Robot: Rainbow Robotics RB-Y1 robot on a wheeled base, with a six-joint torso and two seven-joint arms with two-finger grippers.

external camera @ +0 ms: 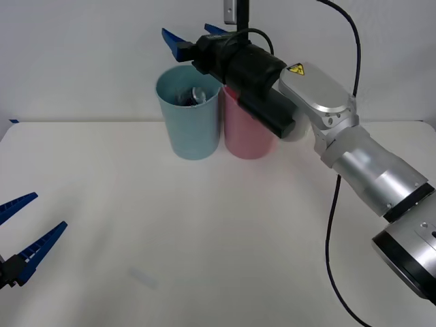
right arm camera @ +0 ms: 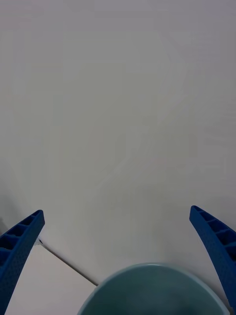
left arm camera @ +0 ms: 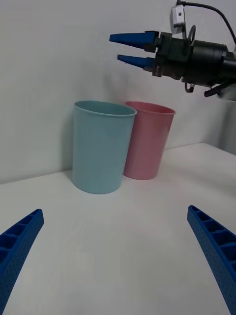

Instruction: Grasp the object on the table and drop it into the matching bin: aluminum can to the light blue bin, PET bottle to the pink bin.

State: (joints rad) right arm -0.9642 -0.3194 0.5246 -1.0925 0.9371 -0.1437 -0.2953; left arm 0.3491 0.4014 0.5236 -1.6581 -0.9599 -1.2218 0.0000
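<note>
Aluminum can (external camera: pixel 193 95) lies inside the light blue bin (external camera: pixel 189 116), just below your right gripper (external camera: pixel 197 39), whose blue fingers are spread apart and empty. Beside that bin, touching it, stands the pink bin (external camera: pixel 246 133) on the white table (external camera: pixel 204 231), a plain pale wall behind. Your right arm reaches over the pink bin; your left gripper (external camera: pixel 20 231) hovers low, spread wide, well apart from both.

Silver-jointed right arm, black wrist, yellow warning sticker, black cable, ribbed blue pincer (external camera: pixel 196 37) fingers
</note>
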